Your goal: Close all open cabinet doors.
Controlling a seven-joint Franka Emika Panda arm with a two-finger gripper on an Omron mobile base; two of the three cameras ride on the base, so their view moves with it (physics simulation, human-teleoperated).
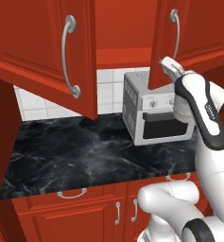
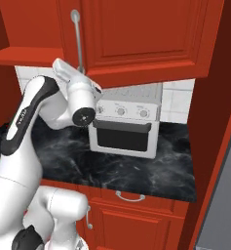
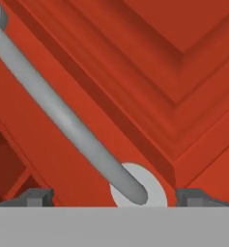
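Left base view, read from left to right: the left cabinet door (image 1: 47,52) fills the upper left of the frame, swung well out over the black marble counter (image 1: 71,156), its curved silver handle (image 1: 68,56) facing the camera. That angle is why it counts as open. At upper centre the cabinet's bare red interior shows between the 2 doors. The right cabinet door (image 1: 163,42) hangs at upper right, also angled out, with its handle (image 1: 175,33) near its free edge. The gripper (image 1: 167,65) sits at the lower edge of this door, in front of the toaster oven (image 1: 151,111), probably so a push lands far from the hinge.

Right base view puts the white arm at left and the same door (image 2: 136,36) across the top, its handle (image 2: 78,41) running down to just above the gripper (image 2: 63,70); the toaster oven (image 2: 124,124) stands below at centre.

Hand view shows the handle (image 3: 58,111) crossing diagonally from upper left to its round mount at lower centre, with the raised panel of the door (image 3: 174,58) to the right. The 2 fingertips (image 3: 36,195) stand spread wide at the bottom, 1 on each side of the handle's foot, pinching nothing. I judge the hand is placed to press this door shut; both doors remain to be closed.
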